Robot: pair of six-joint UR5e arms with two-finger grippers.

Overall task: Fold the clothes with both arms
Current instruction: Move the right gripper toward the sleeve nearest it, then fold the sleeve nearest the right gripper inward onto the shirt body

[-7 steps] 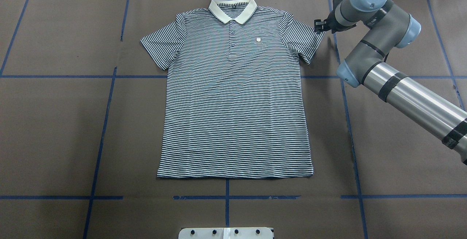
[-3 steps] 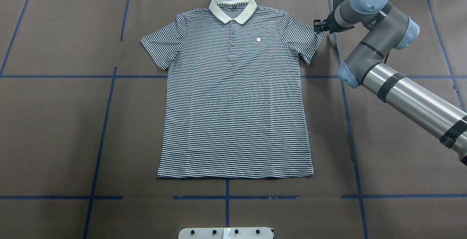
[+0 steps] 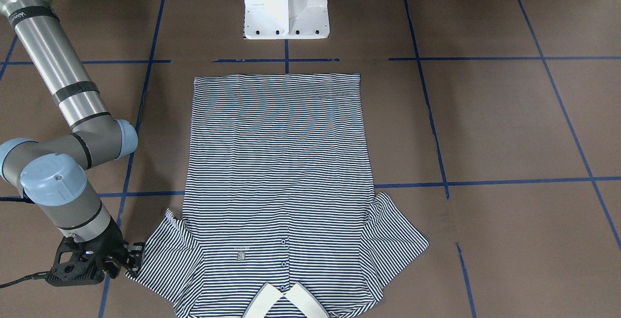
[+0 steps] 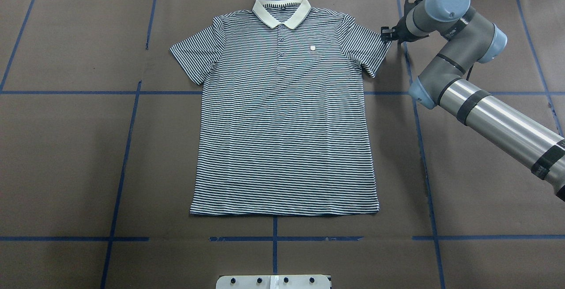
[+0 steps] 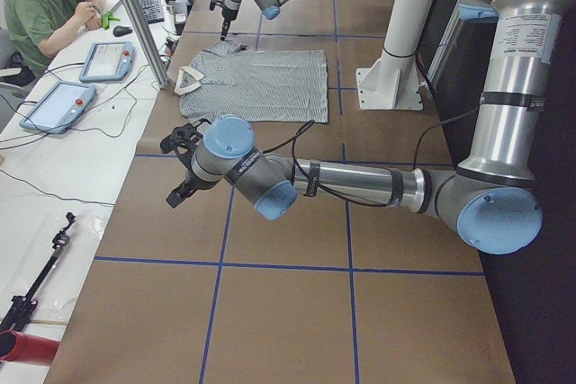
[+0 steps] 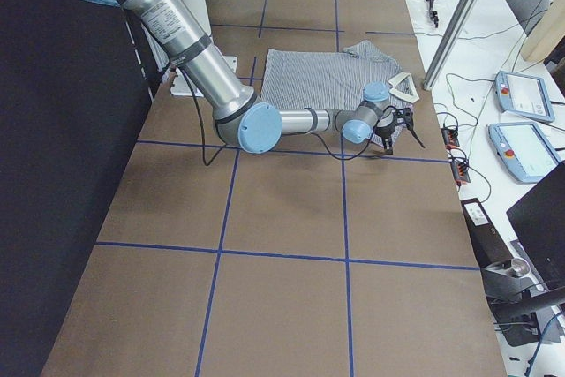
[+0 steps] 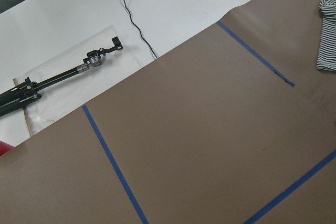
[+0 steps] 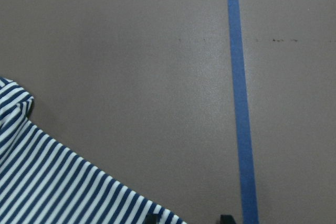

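Shirt (image 4: 284, 125) lies flat, face up and unfolded in the middle of your table (image 4: 66, 148). On the overhead view its collar (image 4: 300, 15) points to 12 o'clock and its hem to 6, with the short sleeves spread toward 10 and 2. You'll find the right gripper (image 4: 387, 33) at the shirt's 2 o'clock, close over the table at the outer tip of that sleeve (image 4: 368, 46), with the right arm (image 4: 485, 112) reaching in from 4 o'clock. Its wrist camera shows you the fingertips (image 8: 227, 217) spread apart at the bottom edge, one near 6 o'clock and one near 5, gripping nothing. The striped sleeve edge ends just beside the 6 o'clock tip, and a blue tape line (image 8: 239, 103) runs from 12 down past the other tip. You see the left gripper (image 5: 177, 195) only from the left-end camera, where it hangs over bare table, well apart from the shirt and at its 7 o'clock in that frame. From there you cannot tell whether its fingers are spread or pressed together. Its own camera looks down on brown table and tape, with a corner of the shirt at 2 o'clock and a black tool (image 7: 52, 80) on the white bench at 10 o'clock. A person (image 5: 45, 15) sits at that bench.
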